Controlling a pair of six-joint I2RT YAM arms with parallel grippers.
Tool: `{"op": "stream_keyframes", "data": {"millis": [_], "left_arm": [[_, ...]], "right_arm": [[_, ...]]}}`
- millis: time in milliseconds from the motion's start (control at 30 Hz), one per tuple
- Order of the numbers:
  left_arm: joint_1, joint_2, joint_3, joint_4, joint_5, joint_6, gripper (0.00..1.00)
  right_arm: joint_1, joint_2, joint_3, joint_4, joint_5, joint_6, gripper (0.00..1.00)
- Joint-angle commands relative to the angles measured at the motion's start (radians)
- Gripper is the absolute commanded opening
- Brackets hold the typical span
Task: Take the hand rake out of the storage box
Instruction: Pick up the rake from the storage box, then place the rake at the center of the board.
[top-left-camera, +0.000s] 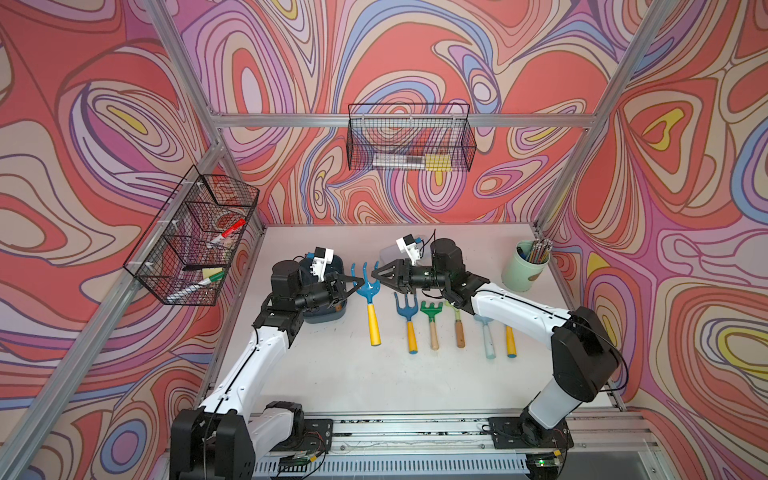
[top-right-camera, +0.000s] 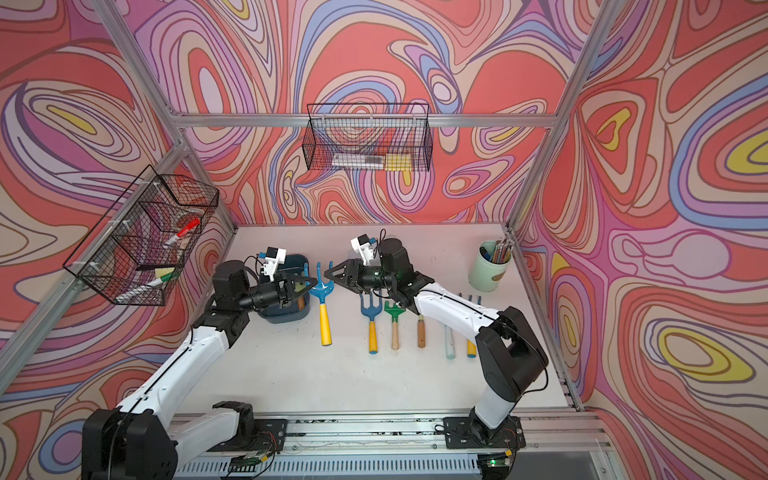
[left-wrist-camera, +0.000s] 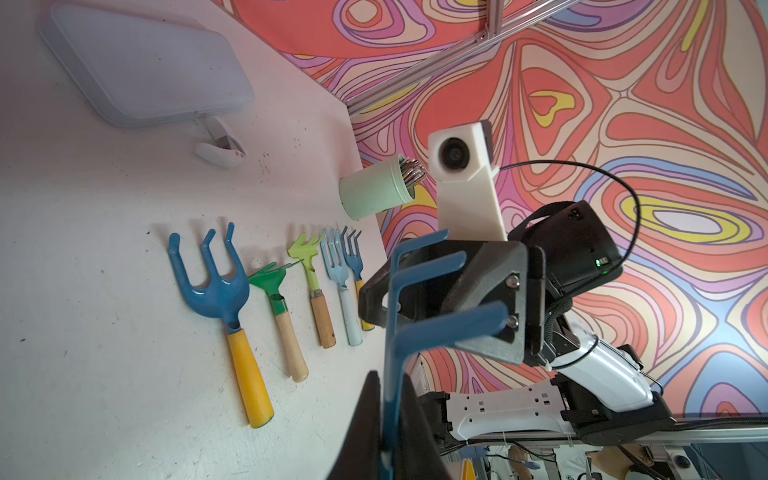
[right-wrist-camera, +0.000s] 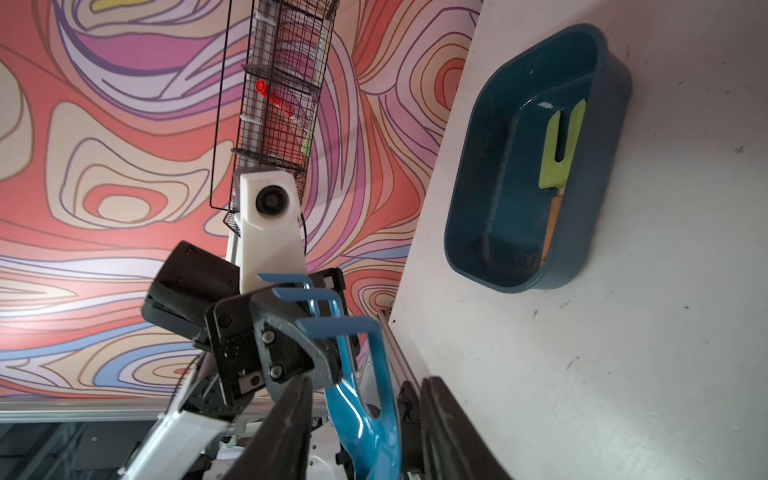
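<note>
Both top views: high at rig front, tilted down over whole table (top-left-camera: 332, 382), both arms, back wall; near-same pic, small sideways shift. L wrist view: close behind left gripper (left-wrist-camera: 392, 419), facing right arm's cam (left-wrist-camera: 457, 153). R wrist view: close behind right gripper (right-wrist-camera: 370, 415), facing left arm's cam (right-wrist-camera: 270, 199). Both wrist views share hand rake (left-wrist-camera: 395, 332).

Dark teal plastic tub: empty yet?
Not empty: a lime-green forked tool with an orange handle lies inside the dark teal plastic tub.
</note>
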Motion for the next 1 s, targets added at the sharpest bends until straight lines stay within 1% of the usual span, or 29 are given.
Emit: {"op": "stream_keyframes", "data": {"millis": [0, 67, 133, 233, 300, 367, 467, 567, 633, 833, 967], "left_arm": [[-0.001, 0.028, 0.065, -0.228, -0.041, 0.165, 0.04], [-0.001, 0.056, 0.069, -0.302, -0.057, 0.221, 0.04], [-0.002, 0.079, 0.052, -0.331, -0.080, 0.252, 0.04], [-0.016, 0.111, 0.000, -0.285, -0.110, 0.243, 0.04], [-0.049, 0.150, -0.001, -0.270, -0.139, 0.243, 0.05], [-0.116, 0.194, 0.029, -0.278, -0.198, 0.251, 0.05], [-0.195, 0.276, 0.067, -0.265, -0.293, 0.240, 0.04], [-0.200, 0.349, 0.052, -0.212, -0.345, 0.194, 0.02], [-0.199, 0.366, 0.024, -0.172, -0.386, 0.171, 0.02], [-0.200, 0.422, -0.044, 0.048, -0.363, 0.108, 0.04], [-0.203, 0.494, -0.006, 0.052, -0.341, 0.127, 0.04]], "right_arm": [[-0.043, -0.099, -0.005, -0.177, 0.042, -0.130, 0.49], [-0.079, -0.159, -0.005, -0.325, 0.086, -0.219, 0.52], [-0.114, -0.223, -0.013, -0.441, 0.132, -0.285, 0.54], [-0.168, -0.310, -0.039, -0.548, 0.168, -0.344, 0.56], [-0.191, -0.351, -0.047, -0.599, 0.193, -0.372, 0.57], [-0.202, -0.377, -0.048, -0.635, 0.212, -0.394, 0.57], [-0.202, -0.394, -0.047, -0.655, 0.230, -0.406, 0.57], [-0.202, -0.405, -0.045, -0.650, 0.227, -0.400, 0.57], [-0.203, -0.414, -0.051, -0.649, 0.222, -0.400, 0.58], [-0.202, -0.427, -0.106, -0.600, 0.199, -0.372, 0.58], [-0.202, -0.425, -0.143, -0.554, 0.182, -0.341, 0.58]]}}
